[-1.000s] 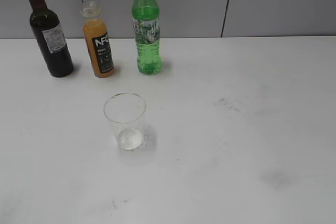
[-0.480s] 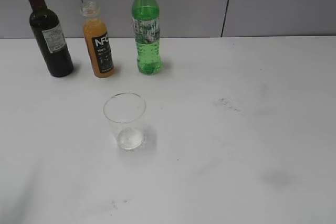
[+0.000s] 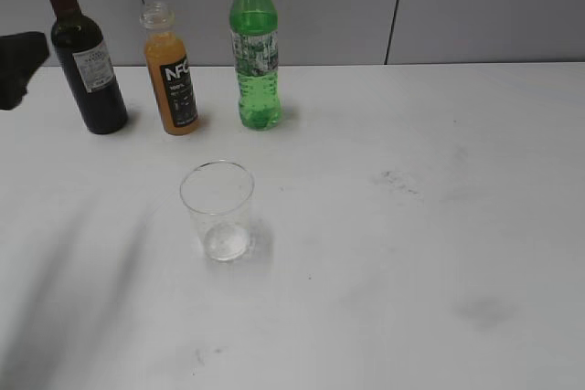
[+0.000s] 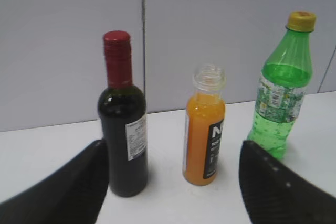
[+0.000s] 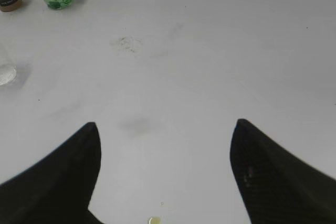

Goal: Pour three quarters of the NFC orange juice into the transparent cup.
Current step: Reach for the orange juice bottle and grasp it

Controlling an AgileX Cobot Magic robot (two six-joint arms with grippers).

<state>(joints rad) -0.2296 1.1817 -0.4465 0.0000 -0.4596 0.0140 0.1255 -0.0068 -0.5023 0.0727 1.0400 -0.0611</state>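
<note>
Two end effectors stand with fingers spread wide and nothing between them. The left end effector (image 4: 173, 182) hangs high over the bench (image 3: 411, 253), its dark fingers (image 4: 68, 187) framing the row of bottles at the back; in the exterior view only a dark piece of that arm (image 3: 18, 66) shows at the left edge, just beside the dark wine bottle (image 3: 84, 57). The right end effector (image 5: 163, 166) is held open above a bare, smudged stretch of the bench — well apart from the bottles.

Straight ahead of the left end effector stands the NFC orange juice (image 4: 203, 127), upright, its neck uncapped, the orange liquid reaching close to the neck. It sits between the wine bottle on its left and the green soda bottle (image 3: 255, 47) on its right — all three lined up near the grey wall (image 3: 475, 6). The transparent cup (image 3: 218, 211) stands upright nearer the camera, in front of the juice and the soda bottle, with no orange liquid in it.
</note>
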